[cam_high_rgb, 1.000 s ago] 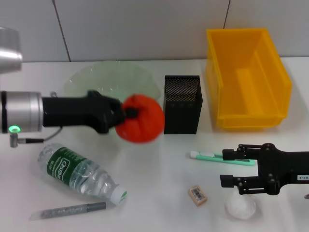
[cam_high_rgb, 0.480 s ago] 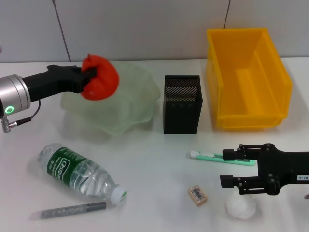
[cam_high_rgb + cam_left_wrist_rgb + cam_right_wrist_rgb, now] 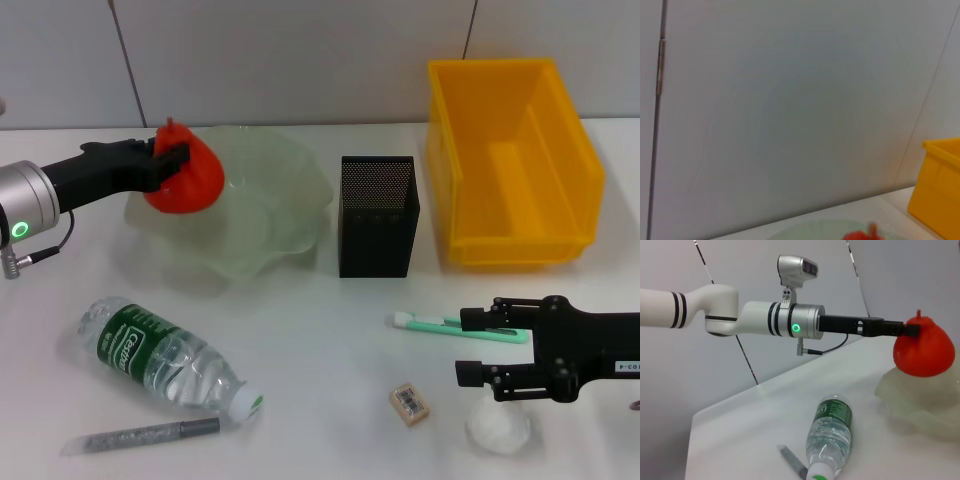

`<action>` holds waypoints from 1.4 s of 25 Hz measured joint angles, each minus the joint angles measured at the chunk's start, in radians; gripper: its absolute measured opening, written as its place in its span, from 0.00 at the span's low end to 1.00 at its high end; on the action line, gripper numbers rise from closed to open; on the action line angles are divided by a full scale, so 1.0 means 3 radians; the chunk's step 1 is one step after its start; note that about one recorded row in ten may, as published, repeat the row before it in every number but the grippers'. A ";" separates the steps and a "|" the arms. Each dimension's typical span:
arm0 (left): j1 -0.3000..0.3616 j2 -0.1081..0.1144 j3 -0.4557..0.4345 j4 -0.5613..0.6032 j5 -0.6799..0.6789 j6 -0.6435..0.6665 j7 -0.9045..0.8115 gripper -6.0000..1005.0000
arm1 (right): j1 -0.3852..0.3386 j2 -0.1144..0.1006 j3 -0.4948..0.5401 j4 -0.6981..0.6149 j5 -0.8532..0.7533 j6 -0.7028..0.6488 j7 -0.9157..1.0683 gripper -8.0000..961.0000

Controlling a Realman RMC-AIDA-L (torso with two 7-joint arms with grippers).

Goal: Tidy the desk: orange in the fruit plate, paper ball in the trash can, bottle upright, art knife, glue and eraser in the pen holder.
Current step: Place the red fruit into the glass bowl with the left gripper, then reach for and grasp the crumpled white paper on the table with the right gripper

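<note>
Head view: the left gripper (image 3: 172, 163) is clamped on the orange (image 3: 185, 178), holding it over the 9 o'clock rim of the fruit plate (image 3: 270, 215). At 4 o'clock, the right gripper (image 3: 478, 348) hangs with fingers spread, empty, above the paper ball (image 3: 498, 428).

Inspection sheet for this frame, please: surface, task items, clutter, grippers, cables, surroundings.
Surface: white table.
Task items: orange held at the left rim of the fruit plate; bottle lying on its side; art knife, eraser, glue and paper ball on the table; pen holder upright; yellow trash can.
Clutter: nothing seen.
Grippers: left gripper shut on the orange; right gripper open, above the paper ball.
Cables: black cable at the left wrist.
Surroundings: grey panelled wall.
</note>
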 joint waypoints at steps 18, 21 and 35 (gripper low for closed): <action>0.0140 0.0088 -0.0024 0.0166 -0.0349 0.1246 -0.0415 0.80 | 0.0013 0.0000 0.0004 0.0000 0.0016 0.0001 0.0014 0.79; 0.0180 0.0138 -0.0016 0.0171 -0.0357 0.1724 -0.0464 0.84 | 0.0028 0.0000 0.0005 0.0000 0.0018 0.0001 0.0014 0.80; 0.0635 0.0148 0.0804 0.0172 -0.0321 0.2602 0.0198 0.84 | 0.0150 -0.0008 0.0005 0.0000 0.0018 -0.0026 0.0065 0.80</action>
